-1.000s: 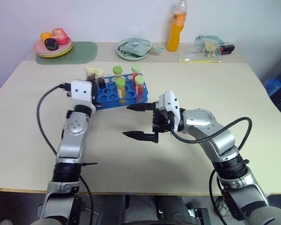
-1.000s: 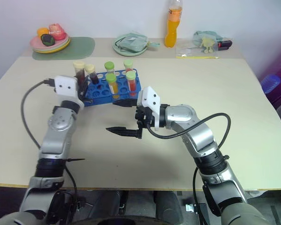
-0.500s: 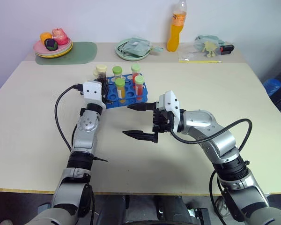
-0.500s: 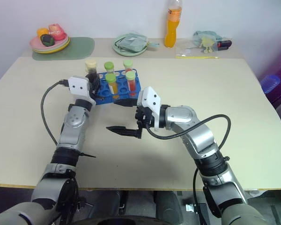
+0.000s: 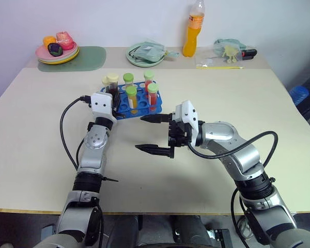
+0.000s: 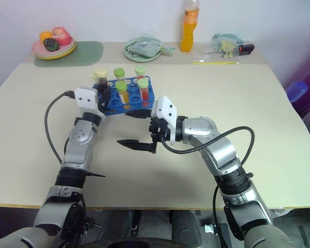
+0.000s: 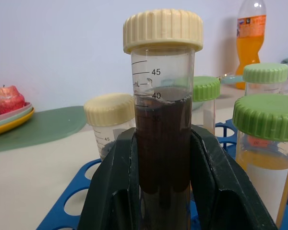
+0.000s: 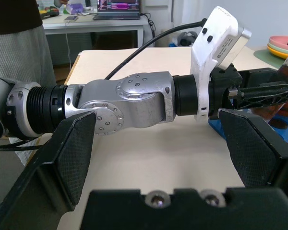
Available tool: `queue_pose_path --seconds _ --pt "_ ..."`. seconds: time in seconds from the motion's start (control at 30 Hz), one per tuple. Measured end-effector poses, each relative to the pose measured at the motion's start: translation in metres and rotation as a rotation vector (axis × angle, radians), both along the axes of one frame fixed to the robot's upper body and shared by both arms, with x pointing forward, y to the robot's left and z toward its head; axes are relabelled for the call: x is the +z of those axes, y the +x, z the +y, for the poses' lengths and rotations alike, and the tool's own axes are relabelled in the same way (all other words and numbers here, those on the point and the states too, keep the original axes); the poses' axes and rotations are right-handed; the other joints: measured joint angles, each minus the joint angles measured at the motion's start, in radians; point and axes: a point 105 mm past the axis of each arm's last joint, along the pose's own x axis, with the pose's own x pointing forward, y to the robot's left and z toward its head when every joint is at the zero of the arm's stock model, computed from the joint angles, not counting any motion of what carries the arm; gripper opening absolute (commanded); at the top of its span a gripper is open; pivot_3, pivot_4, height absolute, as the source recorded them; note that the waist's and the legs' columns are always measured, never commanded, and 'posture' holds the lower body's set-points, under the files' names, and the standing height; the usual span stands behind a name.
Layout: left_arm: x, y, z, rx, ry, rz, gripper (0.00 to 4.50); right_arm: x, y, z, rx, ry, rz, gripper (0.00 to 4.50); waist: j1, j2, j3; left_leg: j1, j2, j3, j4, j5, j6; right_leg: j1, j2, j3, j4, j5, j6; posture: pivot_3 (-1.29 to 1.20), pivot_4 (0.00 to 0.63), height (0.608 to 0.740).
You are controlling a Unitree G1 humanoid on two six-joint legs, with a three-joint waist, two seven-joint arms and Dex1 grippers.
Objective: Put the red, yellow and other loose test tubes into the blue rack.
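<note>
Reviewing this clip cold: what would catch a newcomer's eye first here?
The left gripper, shut on a cream-capped tube of dark brown liquid, holds it over the blue rack on the table's far left half. Beside it, the right gripper hangs wide open, empty, near the rack's green-capped tubes.

Even, bright indoor light falls from above; the tabletop (image 5: 206, 88) shows only soft, faint shadows and no glare. Head views are sharp. In the left wrist view the wall and orange bottle (image 7: 250, 43) are slightly soft.
</note>
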Motion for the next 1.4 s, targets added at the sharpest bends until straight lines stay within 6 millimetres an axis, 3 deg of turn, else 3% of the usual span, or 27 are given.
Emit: queue_pose_path --seconds 0.43,0.53,0.67,0.7,0.9,1.0,1.17,1.27,1.4 --pt "-0.007 -0.001 0.004 0.014 0.012 0.02 1.08 0.0 0.0 0.0 0.0 0.0 0.001 4.5 -0.002 0.0 0.0 0.0 0.0 0.0 0.0 0.0 0.0 0.0 0.0 0.0 0.0 0.0 0.0 0.0 0.15 0.729" --pt "-0.008 -0.001 0.004 0.017 0.01 0.024 2.29 0.0 0.0 0.0 0.001 0.0 0.001 4.5 -0.002 0.0 0.0 0.0 0.0 0.0 0.0 0.0 0.0 0.0 0.0 0.0 0.0 0.0 0.0 0.0 0.15 0.729" --pt "-0.018 -0.002 0.007 0.023 0.007 0.059 4.27 0.0 0.0 0.0 0.002 -0.001 0.001 4.5 -0.004 0.0 0.0 0.0 0.0 0.0 0.0 0.0 0.0 0.0 0.0 0.0 0.0 0.0 0.0 0.0 0.15 0.729" --pt "-0.019 -0.002 0.006 0.02 0.008 0.061 4.44 0.0 0.0 0.0 0.002 -0.001 0.001 4.5 -0.004 0.0 0.0 0.0 0.0 0.0 0.0 0.0 0.0 0.0 0.0 0.0 0.0 0.0 0.0 0.0 0.15 0.729" --pt "-0.014 -0.011 0.021 0.067 -0.028 0.039 4.44 0.0 0.0 0.0 0.002 -0.001 0.001 4.5 -0.012 0.0 0.0 0.0 0.0 0.0 0.0 0.0 0.0 0.0 -0.001 0.0 0.0 0.0 0.0 0.0 0.15 0.729" --pt "-0.003 -0.031 0.033 0.069 -0.047 0.012 4.44 0.0 -0.001 0.0 0.002 -0.004 -0.001 4.5 -0.021 0.0 0.0 0.0 0.001 0.0 -0.001 0.0 0.0 -0.001 -0.002 0.001 0.0 0.0 0.0 0.0 0.15 0.729" --pt "0.011 -0.091 0.07 -0.004 -0.002 0.084 4.44 -0.001 0.004 -0.016 -0.025 -0.041 -0.01 4.5 -0.023 0.001 0.0 0.0 0.002 0.001 -0.002 0.0 0.0 -0.001 -0.003 0.001 -0.001 0.0 0.0 0.0 0.15 0.729" --pt "0.008 -0.123 0.097 -0.008 0.08 0.189 4.44 0.0 0.025 -0.048 -0.138 -0.07 -0.009 4.5 -0.013 0.001 0.0 0.001 0.001 0.0 -0.002 0.0 0.0 0.001 -0.004 0.001 -0.002 0.0 -0.001 0.0 0.15 0.729" --pt "0.0 -0.149 0.125 0.018 0.138 0.301 4.44 0.001 0.053 -0.099 -0.323 -0.076 0.011 4.5 -0.004 0.001 0.0 0.005 0.001 0.0 -0.002 -0.001 0.001 0.008 -0.004 -0.001 -0.005 -0.001 -0.003 0.0 0.15 0.729"
